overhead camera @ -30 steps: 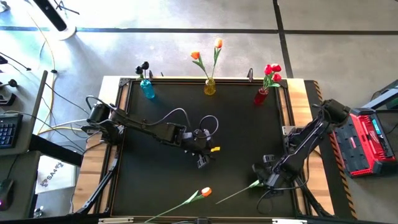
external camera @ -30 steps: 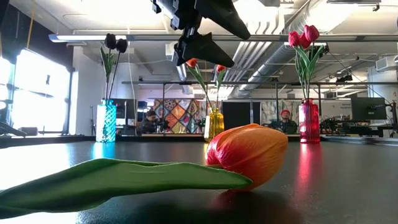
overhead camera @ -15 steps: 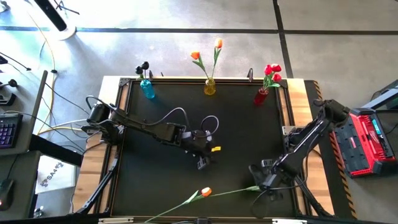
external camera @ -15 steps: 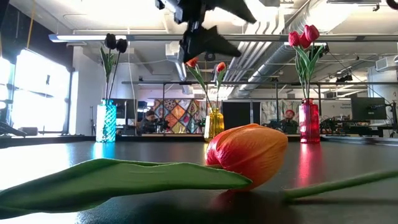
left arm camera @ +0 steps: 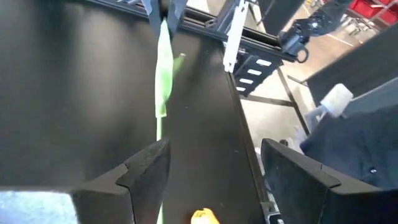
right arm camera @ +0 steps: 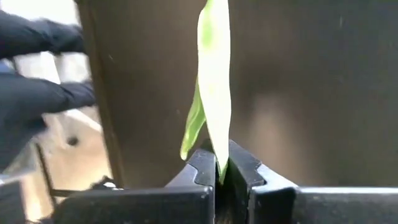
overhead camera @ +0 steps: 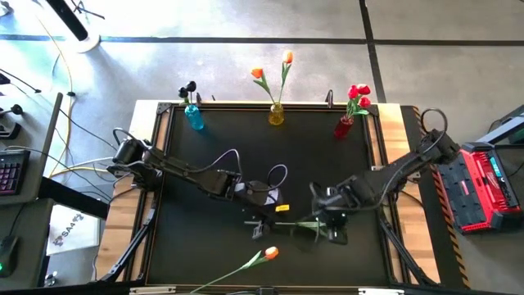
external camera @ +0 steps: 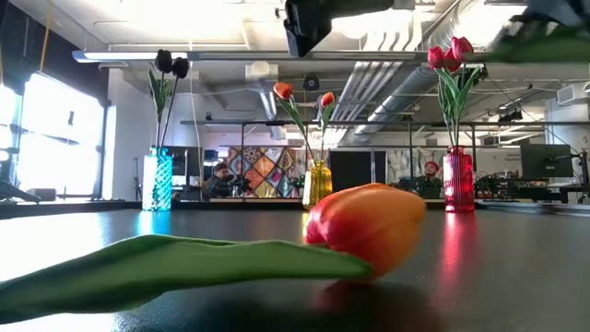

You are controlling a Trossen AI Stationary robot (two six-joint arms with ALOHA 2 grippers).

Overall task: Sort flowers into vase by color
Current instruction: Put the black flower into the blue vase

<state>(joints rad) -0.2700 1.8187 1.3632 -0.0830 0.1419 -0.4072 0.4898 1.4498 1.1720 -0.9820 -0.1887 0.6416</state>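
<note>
Black tabletop (overhead camera: 327, 164), vases along the far edge already stocked: black, orange, red. One orange tulip (overhead camera: 269, 253) lies loose near the front edge. Right gripper (overhead camera: 332, 223) is clamped on another flower's green stem (right arm camera: 213, 81); left gripper (overhead camera: 264, 221) hangs partly open, empty, just beside it.

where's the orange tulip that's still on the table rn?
High view: the orange tulip lies on the black table near its front edge, about centre, just in front of the left tool and left of the right tool, which grips a green stem.
</note>
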